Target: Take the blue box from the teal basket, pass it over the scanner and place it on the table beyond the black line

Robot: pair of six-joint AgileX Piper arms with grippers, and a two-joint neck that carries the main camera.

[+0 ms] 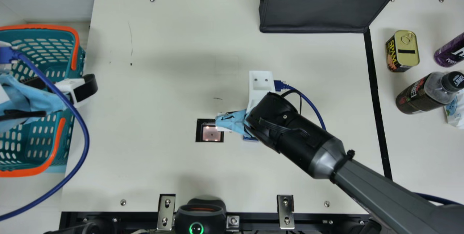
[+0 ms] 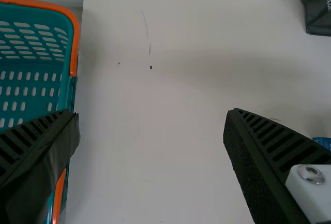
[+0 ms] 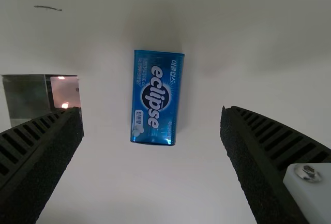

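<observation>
The blue box (image 1: 250, 139) lies on the table, mostly hidden under my right gripper (image 1: 233, 121) in the main view. In the right wrist view the whole blue box (image 3: 156, 98) shows flat between the spread fingers of my right gripper (image 3: 151, 111), touching neither. Just beside it is the scanner window (image 3: 65, 92), also seen as the scanner (image 1: 211, 133) in the main view. My left gripper (image 1: 78, 88) is over the right side of the teal basket (image 1: 76, 41); in its wrist view the left gripper (image 2: 151, 113) stands open, holding nothing, near the basket rim (image 2: 75, 43).
The black line (image 1: 375, 92) runs down the table's right part. Beyond it stand a yellow-topped can (image 1: 402, 50), a dark bottle (image 1: 426, 94) and a purple can (image 1: 451, 52). A dark bag (image 1: 315, 12) is at the back; a black device (image 1: 199, 216) sits at the front edge.
</observation>
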